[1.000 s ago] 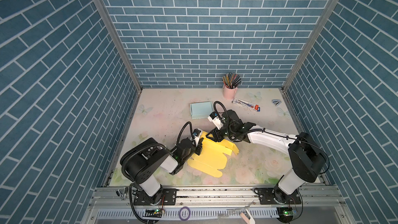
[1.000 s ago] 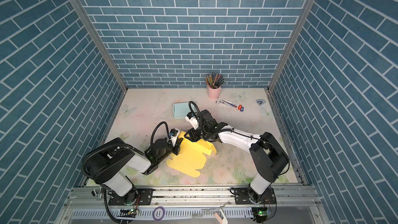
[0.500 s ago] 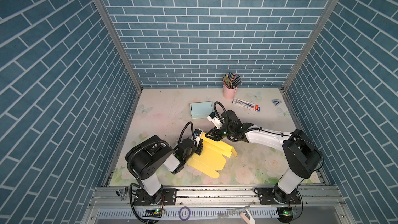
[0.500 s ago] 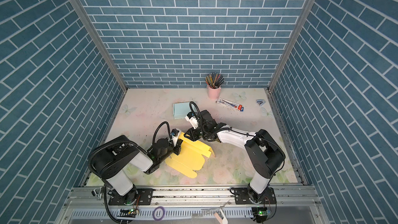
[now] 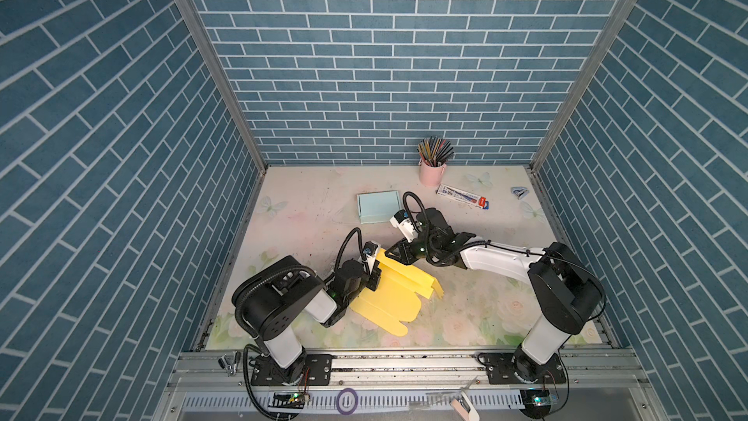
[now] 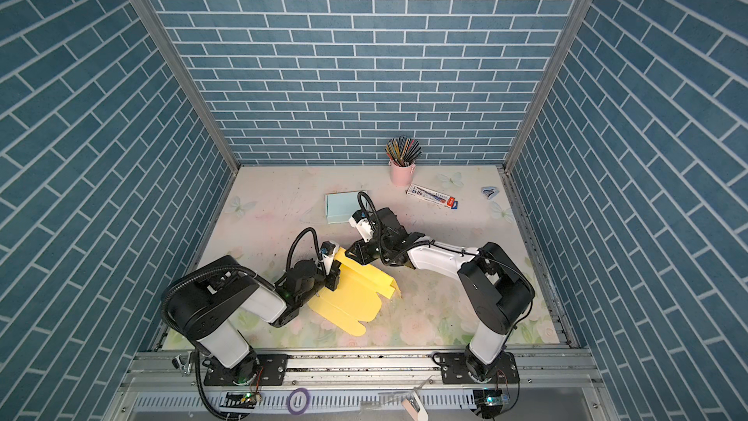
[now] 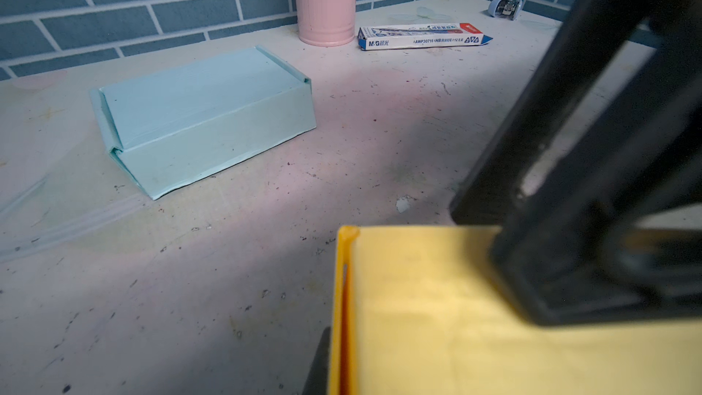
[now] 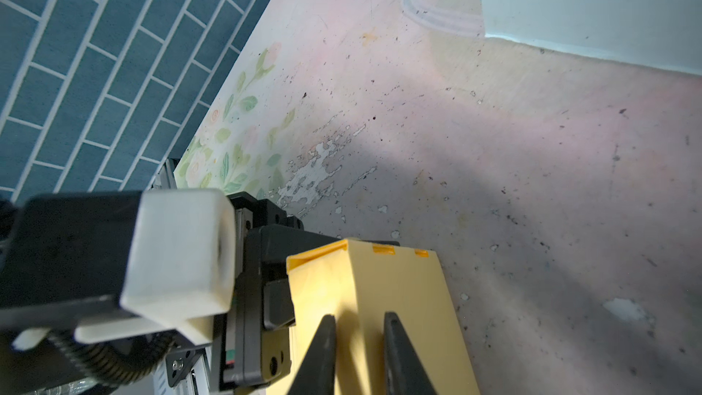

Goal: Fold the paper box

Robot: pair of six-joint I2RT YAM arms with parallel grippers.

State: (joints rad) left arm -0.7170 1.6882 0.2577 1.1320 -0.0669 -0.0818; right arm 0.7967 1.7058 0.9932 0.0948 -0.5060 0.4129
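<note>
Left claw point(image 5: 375, 275) grips the edge of the paper box point(image 5: 394, 295), right claw point(image 8: 359, 322) straddles its 1 raised wall point(image 5: 411, 274), grip unclear; other flaps point(image 5: 390, 317) lie flat.

My two arms wear smooth white shells point(image 5: 498, 263) between bulky black joints point(image 5: 562, 297). A ribbed black cable point(image 8: 81, 359) loops to each boxy white wrist camera point(image 8: 178, 252). My fingers point(image 8: 323, 351) are thin, black, tapered. Screws dot my black base plates point(image 5: 315, 370).
</note>
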